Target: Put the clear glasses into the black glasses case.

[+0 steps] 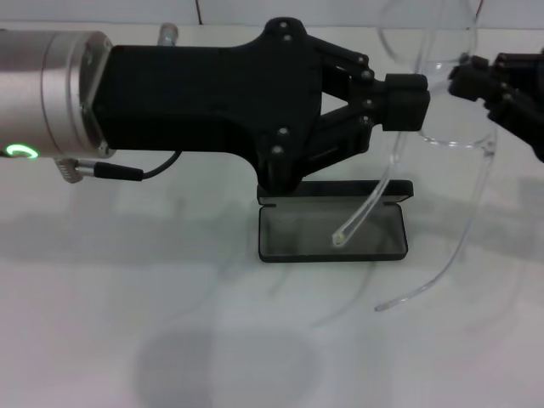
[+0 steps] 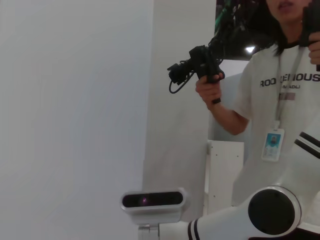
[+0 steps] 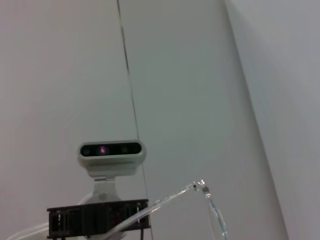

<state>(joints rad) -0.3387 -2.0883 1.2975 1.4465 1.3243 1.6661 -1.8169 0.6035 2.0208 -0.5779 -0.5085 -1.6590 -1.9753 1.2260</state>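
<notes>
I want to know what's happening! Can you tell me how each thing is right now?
Clear plastic wraparound glasses: lifted in the air, arms hanging down unfolded.
Flat black rectangular glasses case: open on the white table, nothing inside.
Left gripper: fingers shut on the glasses.
Right gripper: fingers shut on the glasses.
</notes>
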